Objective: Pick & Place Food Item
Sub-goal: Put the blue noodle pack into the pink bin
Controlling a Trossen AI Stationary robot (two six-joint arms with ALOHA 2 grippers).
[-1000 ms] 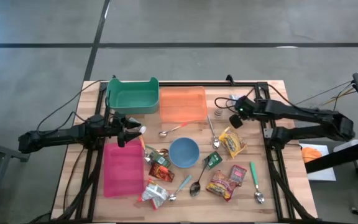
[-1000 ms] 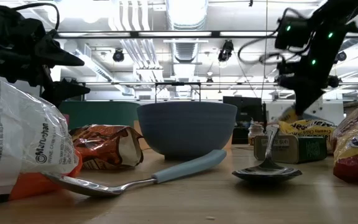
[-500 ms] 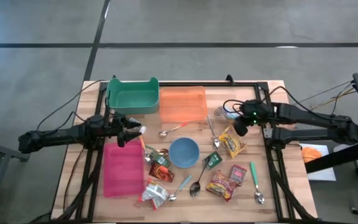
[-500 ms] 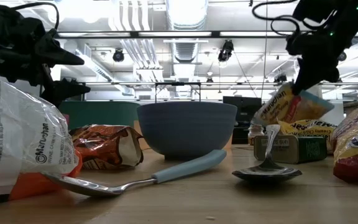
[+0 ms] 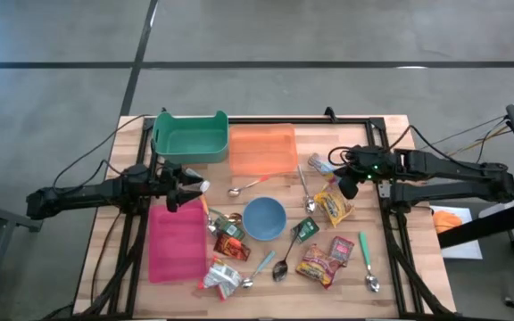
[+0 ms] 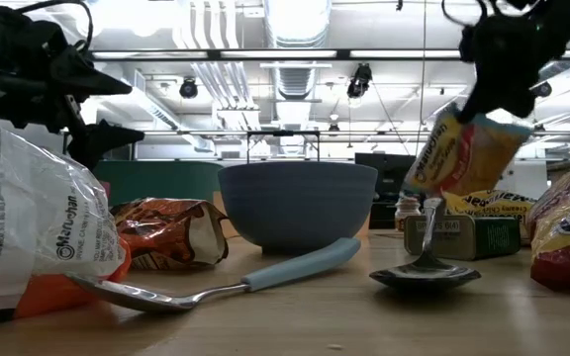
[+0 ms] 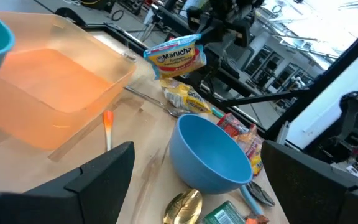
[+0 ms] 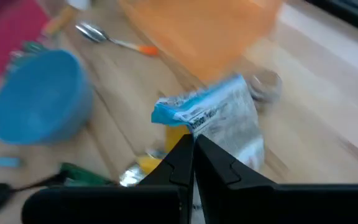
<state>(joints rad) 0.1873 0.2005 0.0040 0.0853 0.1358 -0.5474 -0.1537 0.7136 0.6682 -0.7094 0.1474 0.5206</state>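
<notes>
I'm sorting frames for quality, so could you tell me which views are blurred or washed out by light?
Right wrist view: motion-smeared, the blue bowl and orange tray soft. Low view: bright ceiling lights glare, the left hand a dark silhouette. High view: evenly lit, sharp. Left wrist view: near tray edge soft.

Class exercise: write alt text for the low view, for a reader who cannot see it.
The right gripper holds a yellow noodle packet in the air above a spoon on the wooden table. A blue bowl stands at centre with a blue-handled spoon before it, and the left gripper hangs open at far left.
</notes>
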